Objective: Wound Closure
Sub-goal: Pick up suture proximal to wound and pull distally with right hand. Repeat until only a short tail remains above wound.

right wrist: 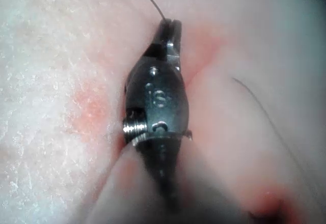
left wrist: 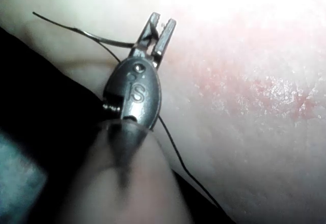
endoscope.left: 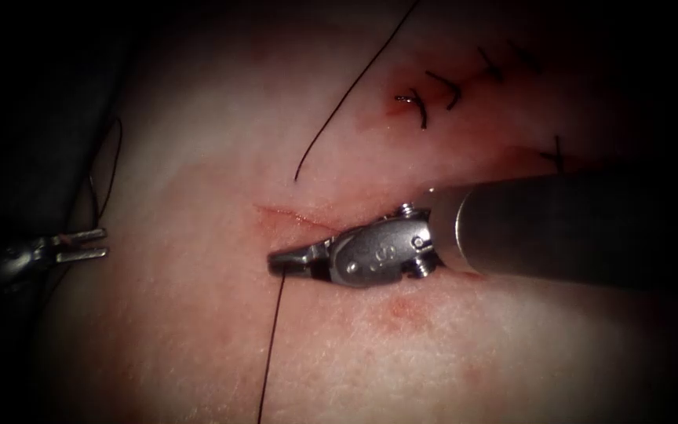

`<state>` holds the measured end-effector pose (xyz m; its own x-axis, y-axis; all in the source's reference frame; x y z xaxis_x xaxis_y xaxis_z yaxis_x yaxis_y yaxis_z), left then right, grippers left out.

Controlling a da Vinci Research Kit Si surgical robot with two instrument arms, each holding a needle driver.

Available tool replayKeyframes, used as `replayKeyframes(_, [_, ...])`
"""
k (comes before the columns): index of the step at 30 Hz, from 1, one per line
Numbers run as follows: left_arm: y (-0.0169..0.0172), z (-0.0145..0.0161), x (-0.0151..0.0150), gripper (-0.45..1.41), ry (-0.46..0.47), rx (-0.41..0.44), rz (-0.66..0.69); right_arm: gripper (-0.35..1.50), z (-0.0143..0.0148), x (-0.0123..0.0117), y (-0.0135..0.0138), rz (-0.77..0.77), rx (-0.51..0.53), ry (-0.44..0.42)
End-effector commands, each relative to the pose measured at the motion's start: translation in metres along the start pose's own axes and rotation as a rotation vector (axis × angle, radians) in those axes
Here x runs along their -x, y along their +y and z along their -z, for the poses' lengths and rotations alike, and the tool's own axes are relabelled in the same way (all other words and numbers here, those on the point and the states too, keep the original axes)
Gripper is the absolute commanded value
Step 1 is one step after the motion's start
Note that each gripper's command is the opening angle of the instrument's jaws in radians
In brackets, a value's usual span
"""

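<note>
Right needle driver (endoscope.left: 282, 261), nearest the endoscope, has its jaws clamped on the thread (endoscope.left: 270, 345) at the left end of the cut (endoscope.left: 292, 217). Left needle driver (endoscope.left: 97, 243) sits well apart, jaws parted, the needle between them. Steady, gentle tension seems wise. Needle's whereabouts: between the left driver's jaws.

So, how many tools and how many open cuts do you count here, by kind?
Tools: 2 (left tool, jaws open, the needle between them; right tool, shut on the thread)
Open cuts: 1 (cut)
Total: 3
</note>
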<state>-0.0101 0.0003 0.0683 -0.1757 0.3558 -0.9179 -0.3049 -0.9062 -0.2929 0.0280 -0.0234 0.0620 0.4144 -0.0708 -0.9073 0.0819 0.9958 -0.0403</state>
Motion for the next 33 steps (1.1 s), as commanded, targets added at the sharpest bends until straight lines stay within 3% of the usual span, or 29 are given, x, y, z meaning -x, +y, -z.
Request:
replayKeyframes(1, [0.0002,-0.0006,0.0007,-0.45,0.001,0.001,0.001,-0.35,-0.0007,0.0001,-0.0007,-0.014,-0.003,0.005])
replayKeyframes(7, [0.0002,-0.0008,0.0007,-0.45,0.001,0.000,0.002,-0.35,-0.0001,-0.0006,-0.0022,-0.022,0.002,0.021])
replayKeyframes(17, [0.0002,-0.0010,0.0007,-0.45,0.002,0.000,0.002,-0.35,0.0019,-0.0030,-0.0073,-0.085,-0.010,0.107])
replayKeyframes(33, [0.0002,-0.0024,0.0004,-0.45,0.012,0.004,0.007,-0.35,0.0021,-0.0103,-0.0175,-0.135,-0.072,0.145])
